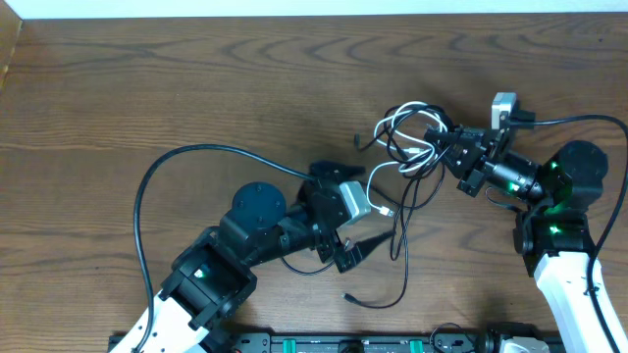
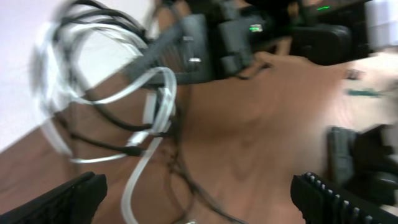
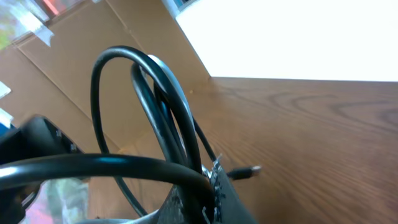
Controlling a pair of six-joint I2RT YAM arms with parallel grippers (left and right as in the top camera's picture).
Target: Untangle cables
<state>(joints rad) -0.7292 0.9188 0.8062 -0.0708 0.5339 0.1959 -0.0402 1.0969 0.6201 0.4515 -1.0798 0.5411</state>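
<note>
- The thin black and white flexible cords (image 1: pixel 404 147) hang knotted from the right gripper above the brown wooden surface (image 1: pixel 147 88), centre-right, with loose black tails trailing toward the near edge.
- They should handle as light, limp and smooth-sheathed. Tugging a loop would likely tighten the knot, so a hold close to a free end seems best.
- The right fingers (image 1: pixel 446 147) look closed on a black loop at the tangle's right side, though the wrist view is cramped.
- The left fingers (image 2: pixel 339 199) stand wide apart, holding nothing, near the small plug (image 1: pixel 388 209) of a white strand.
</note>
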